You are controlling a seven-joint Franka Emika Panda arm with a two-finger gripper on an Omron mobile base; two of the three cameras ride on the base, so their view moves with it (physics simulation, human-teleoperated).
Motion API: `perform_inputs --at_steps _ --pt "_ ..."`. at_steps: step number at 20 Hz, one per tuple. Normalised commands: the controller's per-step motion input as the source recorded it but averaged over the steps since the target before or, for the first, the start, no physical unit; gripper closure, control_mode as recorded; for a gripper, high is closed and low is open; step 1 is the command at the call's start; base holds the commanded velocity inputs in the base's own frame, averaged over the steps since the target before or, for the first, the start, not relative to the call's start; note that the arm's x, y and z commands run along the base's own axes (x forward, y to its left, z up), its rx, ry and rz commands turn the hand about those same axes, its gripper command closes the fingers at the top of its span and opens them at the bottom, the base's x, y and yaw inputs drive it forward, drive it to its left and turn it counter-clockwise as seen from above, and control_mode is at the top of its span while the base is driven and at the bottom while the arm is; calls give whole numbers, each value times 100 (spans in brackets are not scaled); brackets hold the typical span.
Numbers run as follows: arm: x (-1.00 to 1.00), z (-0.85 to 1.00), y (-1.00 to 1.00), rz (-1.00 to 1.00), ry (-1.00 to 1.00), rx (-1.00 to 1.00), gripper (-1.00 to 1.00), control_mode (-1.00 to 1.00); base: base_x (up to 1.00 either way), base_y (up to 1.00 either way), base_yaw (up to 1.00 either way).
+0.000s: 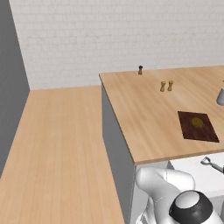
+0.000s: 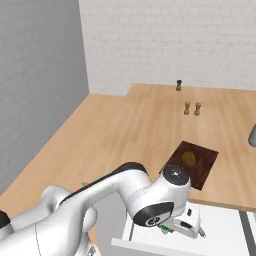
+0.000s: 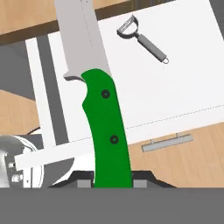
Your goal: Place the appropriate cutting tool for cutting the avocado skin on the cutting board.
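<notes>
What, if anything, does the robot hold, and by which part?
The gripper holds the green-handled knife, with its jaws closed on the butt end of the handle; the blade points away from the hand.

Knife [image 3: 103, 109]: bright green handle, pale grey blade (two dark rivets); dark reddish-brown cutting board [image 1: 197, 126]; olive-yellow avocado [image 1: 197, 122].

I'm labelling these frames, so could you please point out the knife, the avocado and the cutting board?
knife [image 3: 107, 127]: hand view, middle of the green handle.
avocado [image 1: 197, 122]: left base view, its centre.
cutting board [image 1: 188, 129]: left base view, bare part left of the avocado.
</notes>
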Motion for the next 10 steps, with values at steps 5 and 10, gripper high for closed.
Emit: perform_inputs --at_steps 5,10 --pt "100 45 -6 -5 -1 4 100 -100 0 0 0" --pt "100 5 -42 -17 1 1 100 -100 0 0 0"
